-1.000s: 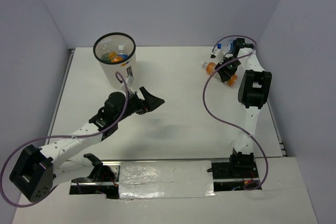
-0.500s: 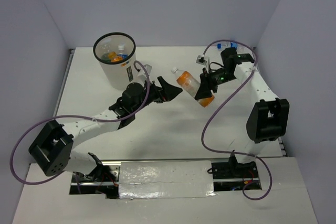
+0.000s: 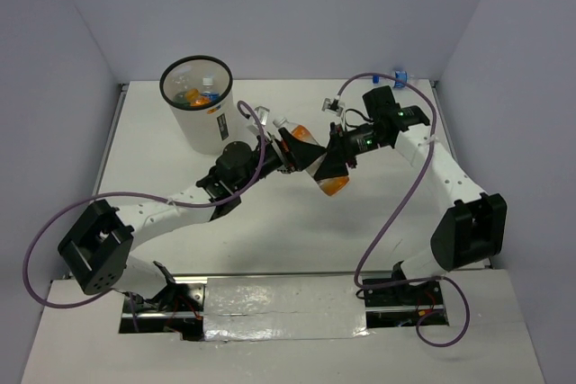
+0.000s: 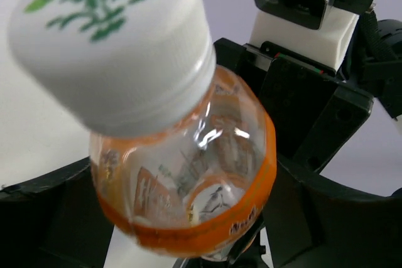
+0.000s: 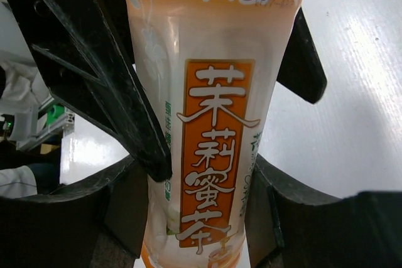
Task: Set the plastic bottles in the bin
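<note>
My right gripper [image 3: 337, 161] is shut on an orange-labelled plastic bottle [image 3: 326, 171] and holds it tilted above the middle of the table, white cap toward the left arm. The right wrist view shows the pads pressing both sides of the bottle [image 5: 213, 123]. My left gripper [image 3: 300, 145] is open, its black fingers [image 5: 107, 73] spread on either side of the bottle's upper half [image 4: 182, 180]. The white bin [image 3: 200, 123] with the black rim stands at the back left, with several bottles [image 3: 191, 94] inside. A tiny blue-capped bottle [image 3: 399, 75] lies at the far back right.
Purple cables loop off both arms over the table [image 3: 270, 240]. The walls close in the table at the back and on both sides. The arm bases and a foil-covered strip [image 3: 279, 299] sit at the near edge.
My right arm has carried the orange bottle from the back right to the middle. My left arm has swung right, and its open fingers have come round the bottle's upper part.
</note>
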